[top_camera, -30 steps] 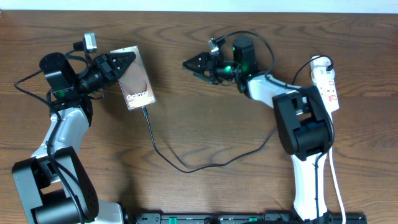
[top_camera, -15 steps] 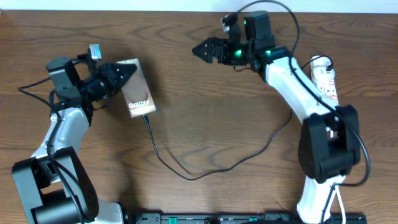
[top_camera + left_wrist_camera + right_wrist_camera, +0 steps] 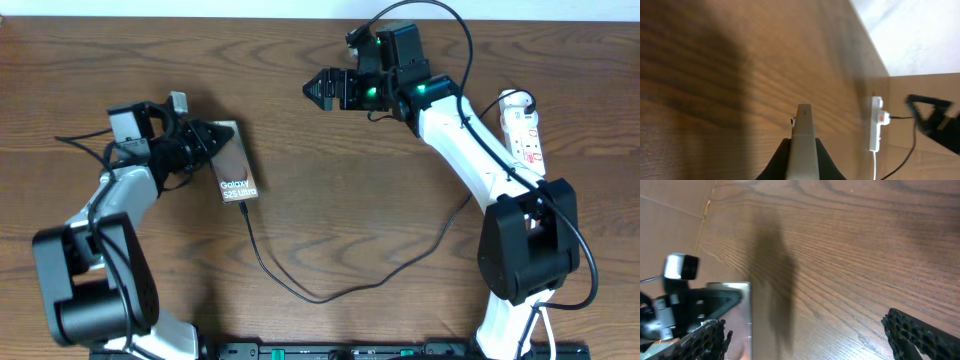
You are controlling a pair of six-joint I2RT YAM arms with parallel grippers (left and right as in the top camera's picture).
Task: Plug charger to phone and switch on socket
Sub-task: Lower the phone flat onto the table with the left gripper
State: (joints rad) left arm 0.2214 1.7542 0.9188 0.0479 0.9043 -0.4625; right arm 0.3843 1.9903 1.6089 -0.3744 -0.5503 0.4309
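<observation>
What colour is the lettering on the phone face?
White, on the phone's glossy face; the overhead view shows it best.

L arm (image 3: 118, 196) & R arm (image 3: 470, 140): white link shells, black joint housings. Black, tapered: left gripper (image 3: 218, 136) & right gripper (image 3: 312, 90); the right's fingers (image 3: 922, 330) have dimpled pads. Green LED (image 3: 372, 92) glows at R wrist (small grey cam (image 3: 178, 100) on L). Thin black cables (image 3: 462, 22) loop off wrists.

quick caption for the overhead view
Left hand grips the phone with the charger plugged in; right hand hovers open, away from the socket.
</observation>
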